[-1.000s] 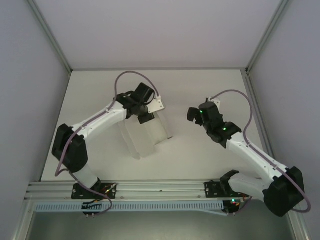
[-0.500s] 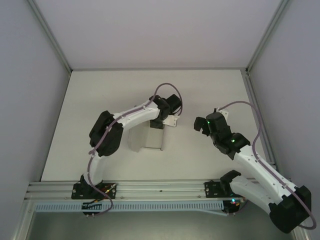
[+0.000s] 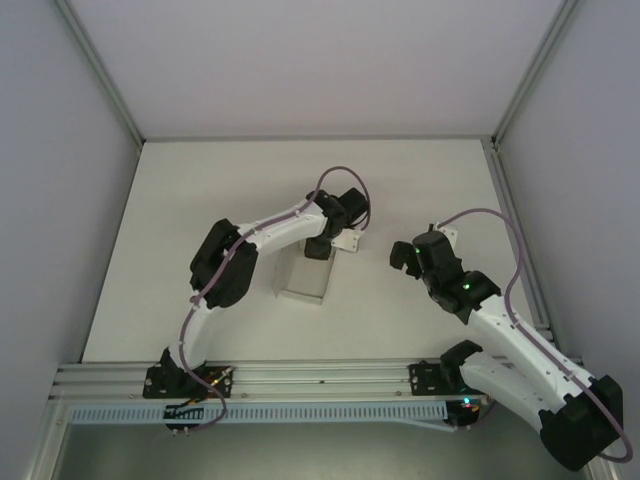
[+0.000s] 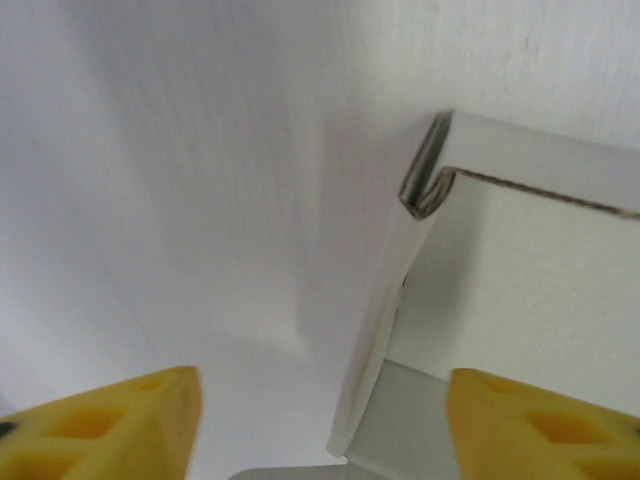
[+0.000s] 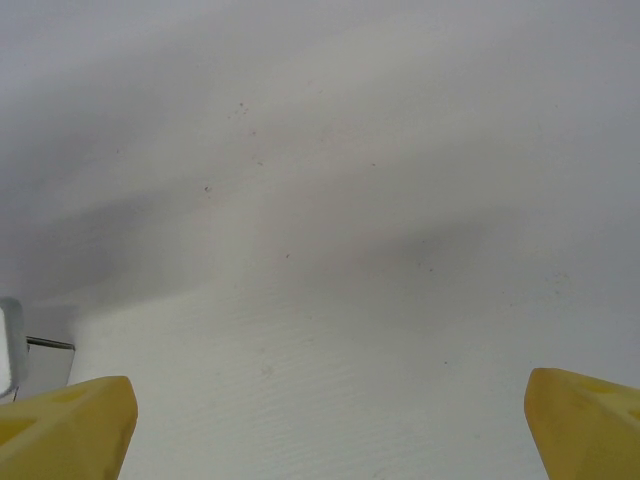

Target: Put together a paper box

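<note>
The paper box [image 3: 300,277] is a small white paperboard box lying mid-table, just in front of my left gripper [image 3: 322,247]. In the left wrist view the paper box [image 4: 520,270] shows a folded corner and a thin side wall running down between my yellow fingertips [image 4: 140,420]. The left gripper [image 4: 325,425] is open, and both fingers stand clear of the wall. My right gripper [image 3: 404,258] hovers to the right of the box, apart from it. The right gripper [image 5: 325,430] is open wide over bare white table.
Grey walls and aluminium posts [image 3: 100,70] enclose the white table [image 3: 200,190] on three sides. A slotted rail [image 3: 320,380] runs along the near edge between the arm bases. A purple cable [image 3: 335,175] loops over the left wrist.
The left arm swung right and brought the box from a wide, splayed shape to a narrower one. Its jaws have since opened off the box. The right arm drew back slightly.
</note>
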